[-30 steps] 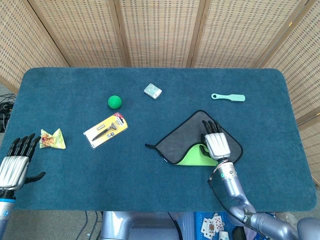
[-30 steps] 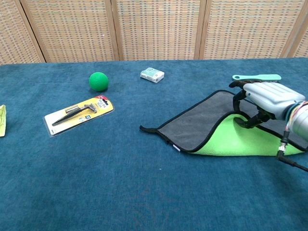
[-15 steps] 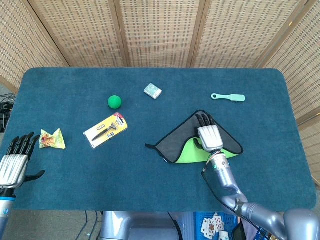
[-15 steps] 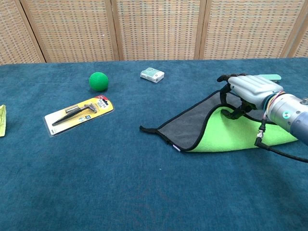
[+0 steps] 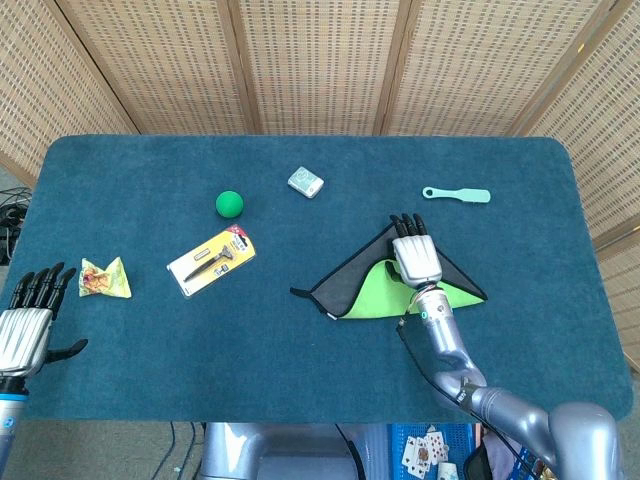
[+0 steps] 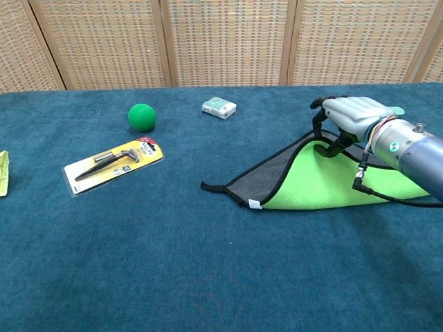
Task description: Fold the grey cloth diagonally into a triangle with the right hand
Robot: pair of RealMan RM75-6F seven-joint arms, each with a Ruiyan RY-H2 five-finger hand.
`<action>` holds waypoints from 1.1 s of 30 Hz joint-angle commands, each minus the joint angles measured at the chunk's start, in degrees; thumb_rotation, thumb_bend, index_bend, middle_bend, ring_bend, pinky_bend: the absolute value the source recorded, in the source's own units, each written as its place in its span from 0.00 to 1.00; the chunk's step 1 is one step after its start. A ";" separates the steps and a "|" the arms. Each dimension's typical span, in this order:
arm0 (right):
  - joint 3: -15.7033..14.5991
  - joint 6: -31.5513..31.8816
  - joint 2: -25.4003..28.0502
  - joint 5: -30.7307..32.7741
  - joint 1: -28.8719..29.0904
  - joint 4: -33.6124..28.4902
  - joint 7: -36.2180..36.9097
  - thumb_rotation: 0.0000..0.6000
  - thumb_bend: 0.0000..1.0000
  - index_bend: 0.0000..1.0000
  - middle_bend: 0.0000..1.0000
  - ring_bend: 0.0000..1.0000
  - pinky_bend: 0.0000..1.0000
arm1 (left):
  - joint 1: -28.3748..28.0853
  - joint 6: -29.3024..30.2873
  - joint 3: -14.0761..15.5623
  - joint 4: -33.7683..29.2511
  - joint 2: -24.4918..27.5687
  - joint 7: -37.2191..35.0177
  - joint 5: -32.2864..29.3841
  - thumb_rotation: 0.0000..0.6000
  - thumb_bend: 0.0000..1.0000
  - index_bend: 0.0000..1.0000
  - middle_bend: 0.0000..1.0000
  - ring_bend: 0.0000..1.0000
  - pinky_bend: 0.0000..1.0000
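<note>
The grey cloth lies at the table's right of centre, its lime-green underside turned up over most of it so it forms a triangle. My right hand is at the cloth's far corner, fingers curled down and pinching the lifted edge. In the chest view the same right hand hovers just above the far tip. A broad grey area still shows along the left edge. My left hand hangs at the near left table edge, fingers apart, holding nothing.
A green ball, a packaged razor and a yellow-green wrapper lie on the left half. A small pale box sits at mid-back. A teal brush lies just beyond the right hand.
The right hand has carried the cloth's corner away from me toward the far tip, spreading the green underside over the grey. The left hand stayed in place.
</note>
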 commanded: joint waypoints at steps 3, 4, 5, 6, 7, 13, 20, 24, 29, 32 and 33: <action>0.72 -1.48 -0.86 1.75 1.66 3.01 -0.16 1.00 0.54 0.61 0.10 0.00 0.00 | -0.11 -0.26 -0.01 0.10 -0.04 -0.03 -0.16 1.00 0.11 0.00 0.00 0.00 0.00; 0.82 -1.71 -1.01 2.04 1.95 3.66 -0.13 1.00 0.54 0.61 0.10 0.00 0.00 | -0.14 -0.35 0.01 0.13 -0.05 0.00 -0.21 1.00 0.11 0.00 0.00 0.00 0.00; 0.86 -1.84 -1.17 2.22 2.21 4.27 -0.03 1.00 0.54 0.61 0.11 0.00 0.00 | -0.16 -0.39 0.01 0.15 -0.08 0.02 -0.25 1.00 0.11 0.00 0.00 0.00 0.00; 0.94 -1.96 -1.32 2.41 2.44 4.92 0.17 1.00 0.54 0.61 0.11 0.00 0.00 | -0.18 -0.43 0.01 0.17 -0.10 0.05 -0.27 1.00 0.11 0.00 0.00 0.00 0.00; 1.00 -2.12 -1.47 2.60 2.65 5.51 0.41 1.00 0.54 0.61 0.11 0.00 0.00 | -0.20 -0.44 0.02 0.18 -0.11 0.06 -0.27 1.00 0.11 0.00 0.00 0.00 0.00; 1.13 -2.73 -1.99 3.13 3.78 8.29 1.53 1.00 0.54 0.61 0.11 0.00 0.00 | -0.27 -0.55 -0.04 0.24 -0.21 0.23 -0.52 1.00 0.11 0.00 0.00 0.00 0.00; 0.55 -3.02 -2.56 3.19 4.54 9.84 2.31 1.00 0.54 0.61 0.11 0.00 0.00 | -0.27 -0.39 -0.14 0.15 -0.15 0.31 -0.66 1.00 0.11 0.00 0.00 0.00 0.00; 0.56 -3.32 -2.82 3.53 4.80 10.45 2.58 1.00 0.54 0.61 0.11 0.00 0.00 | -0.27 -0.41 -0.14 0.20 -0.12 0.21 -0.70 1.00 0.11 0.00 0.00 0.00 0.00; 0.46 -3.59 -3.08 3.63 5.30 11.47 2.69 1.00 0.54 0.61 0.11 0.00 0.00 | -0.38 -0.58 -0.15 0.28 -0.16 0.24 -0.77 1.00 0.11 0.00 0.00 0.00 0.00; 0.70 -4.10 -3.30 4.04 5.80 12.68 2.78 1.00 0.54 0.61 0.11 0.00 0.00 | -0.38 -0.56 -0.21 0.29 -0.17 0.20 -0.89 1.00 0.11 0.00 0.00 0.00 0.00; 0.77 -4.33 -3.36 4.18 5.96 13.06 2.81 1.00 0.54 0.61 0.11 0.00 0.00 | -0.40 -0.62 -0.20 0.31 -0.19 0.24 -0.92 1.00 0.11 0.00 0.00 0.00 0.00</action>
